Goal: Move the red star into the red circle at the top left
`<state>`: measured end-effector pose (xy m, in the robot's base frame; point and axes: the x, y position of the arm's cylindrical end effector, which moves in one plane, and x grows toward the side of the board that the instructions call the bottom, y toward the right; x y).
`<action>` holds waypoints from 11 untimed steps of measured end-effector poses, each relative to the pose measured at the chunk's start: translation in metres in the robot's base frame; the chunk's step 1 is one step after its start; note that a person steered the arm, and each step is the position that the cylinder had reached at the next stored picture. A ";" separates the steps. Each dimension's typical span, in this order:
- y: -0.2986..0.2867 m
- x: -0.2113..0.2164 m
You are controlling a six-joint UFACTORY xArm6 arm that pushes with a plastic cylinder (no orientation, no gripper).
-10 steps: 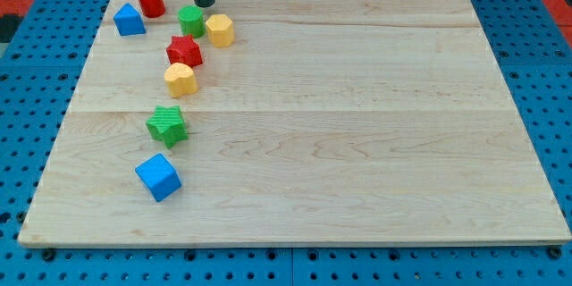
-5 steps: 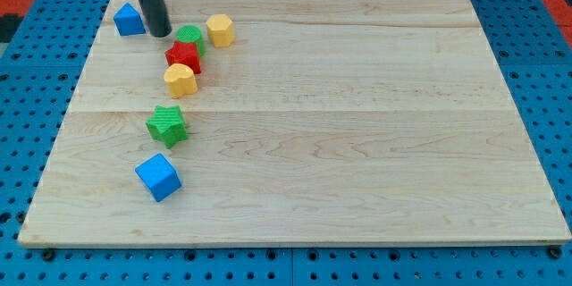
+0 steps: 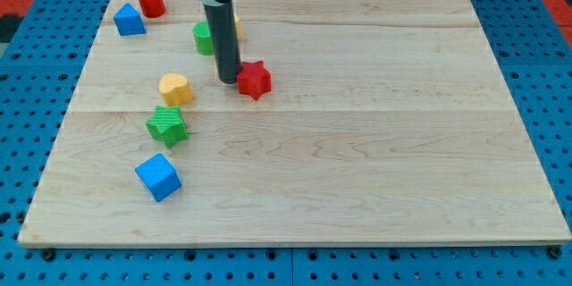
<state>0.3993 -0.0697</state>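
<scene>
Tip touching red star, star on view's right. Counted: two red, two green, two blue, two yellow, one possibly hidden behind rod. No jaws fitted.

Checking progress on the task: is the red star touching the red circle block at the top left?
No, the red star lies apart from the red circle block, beside my tip.

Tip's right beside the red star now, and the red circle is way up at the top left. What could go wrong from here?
1. My tip sits on the red star's left, the side toward the red circle; pushing from here would likely drive it further off.
2. The green block and the yellow one behind the rod lie near the direct path; they may get knocked along.
</scene>
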 end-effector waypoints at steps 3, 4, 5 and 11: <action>0.049 -0.050; 0.049 -0.115; 0.049 -0.146; 0.008 -0.174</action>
<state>0.2256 -0.0616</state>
